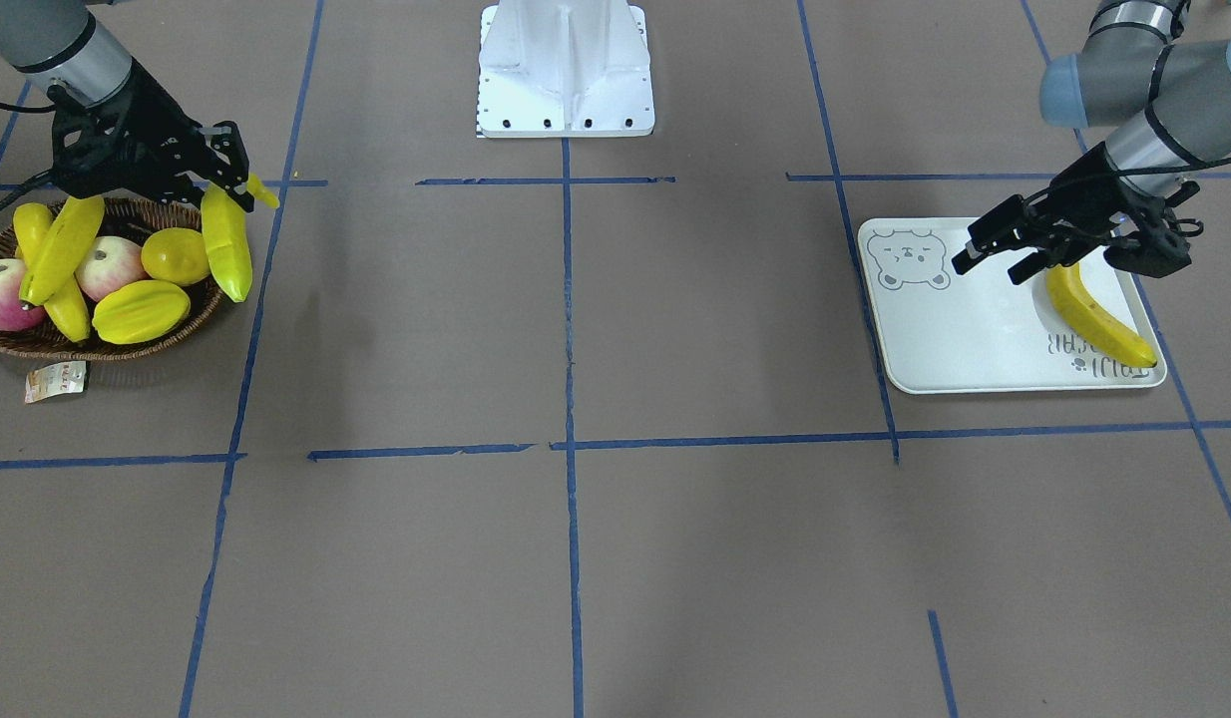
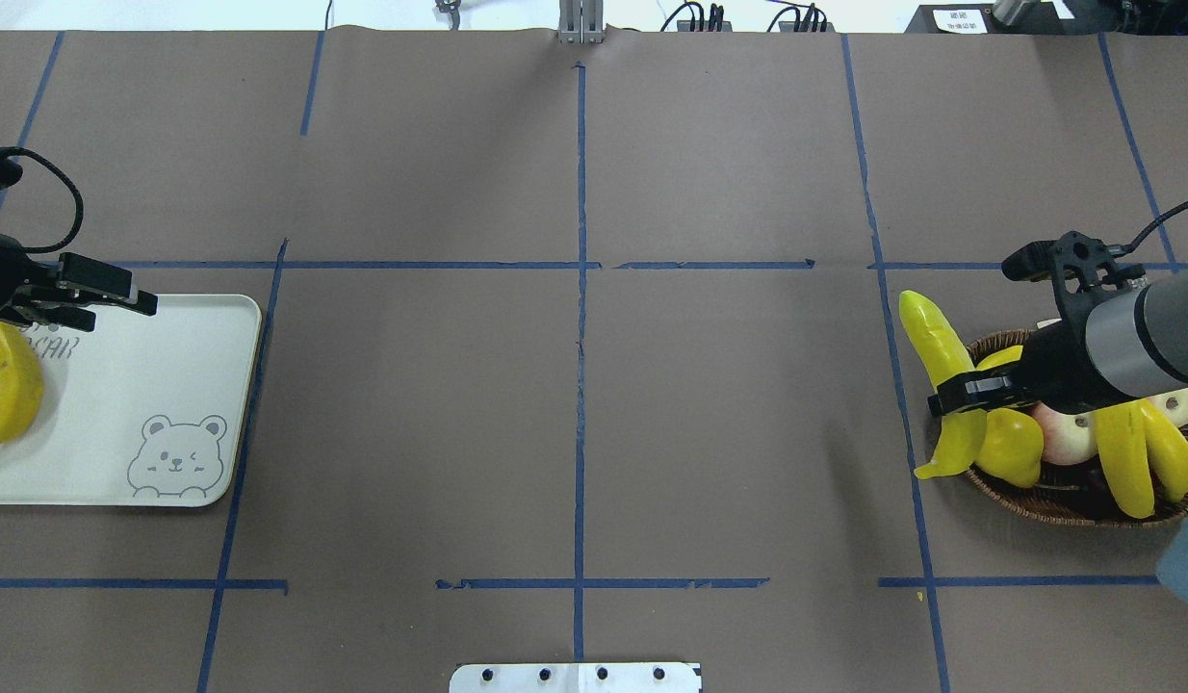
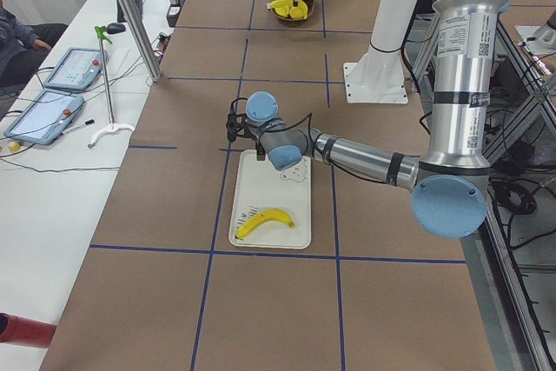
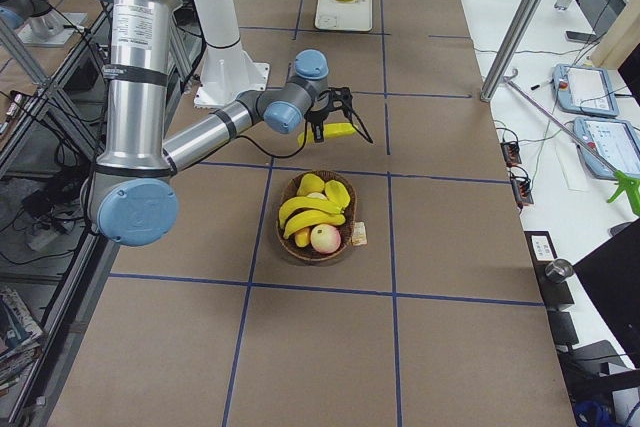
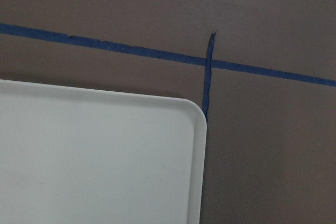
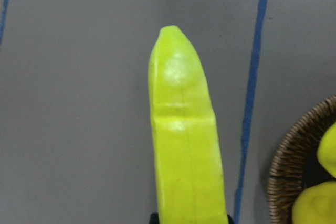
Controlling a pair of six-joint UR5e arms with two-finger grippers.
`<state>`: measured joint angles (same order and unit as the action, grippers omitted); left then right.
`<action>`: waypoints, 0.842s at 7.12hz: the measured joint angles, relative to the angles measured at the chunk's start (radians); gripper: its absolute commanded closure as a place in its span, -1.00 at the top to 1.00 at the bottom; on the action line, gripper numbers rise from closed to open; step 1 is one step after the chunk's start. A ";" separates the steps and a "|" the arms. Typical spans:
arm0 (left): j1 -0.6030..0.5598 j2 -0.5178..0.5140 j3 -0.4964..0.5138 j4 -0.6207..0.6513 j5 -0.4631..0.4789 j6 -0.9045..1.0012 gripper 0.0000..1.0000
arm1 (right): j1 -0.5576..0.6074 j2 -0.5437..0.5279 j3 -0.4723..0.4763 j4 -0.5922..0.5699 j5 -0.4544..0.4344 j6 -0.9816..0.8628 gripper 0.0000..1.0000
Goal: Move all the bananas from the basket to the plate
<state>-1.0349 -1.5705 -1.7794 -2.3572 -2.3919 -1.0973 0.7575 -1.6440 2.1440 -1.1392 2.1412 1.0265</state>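
Note:
My right gripper (image 1: 231, 184) is shut on a yellow-green banana (image 1: 226, 239) and holds it in the air at the wicker basket's (image 1: 77, 349) rim, on the side toward the table's middle. The banana is in the middle of the right wrist view (image 6: 184, 145). Two more bananas (image 1: 62, 249) lie in the basket. A darker banana (image 1: 1094, 314) lies on the bear-print plate (image 1: 975, 329). My left gripper (image 1: 1000, 264) hangs open and empty over the plate, just beside that banana. The left wrist view shows only a plate corner (image 5: 105, 156).
The basket also holds two apples (image 1: 107, 264), a lemon (image 1: 175, 254) and a starfruit (image 1: 142, 311). A paper tag (image 1: 55, 381) lies by the basket. The white robot base (image 1: 566, 70) stands mid-table. Blue tape lines cross the brown table.

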 measured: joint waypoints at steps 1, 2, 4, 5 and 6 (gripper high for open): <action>0.000 -0.010 -0.022 -0.014 -0.001 -0.002 0.99 | -0.016 0.022 -0.019 0.102 -0.001 0.100 -0.86; 0.001 -0.032 -0.030 -0.021 -0.001 -0.023 0.99 | -0.042 0.058 -0.054 0.218 -0.005 0.212 -0.86; 0.020 -0.129 -0.019 -0.024 0.003 -0.157 0.98 | -0.122 0.153 -0.116 0.363 -0.072 0.392 -0.86; 0.043 -0.180 -0.014 -0.022 0.009 -0.243 0.98 | -0.181 0.199 -0.126 0.383 -0.142 0.449 -0.86; 0.074 -0.230 -0.010 -0.020 0.027 -0.337 0.98 | -0.247 0.243 -0.132 0.389 -0.225 0.486 -0.86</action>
<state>-0.9604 -1.8010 -1.7893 -2.3771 -2.3651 -1.4348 0.5107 -1.4008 2.0121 -0.7499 1.9161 1.5125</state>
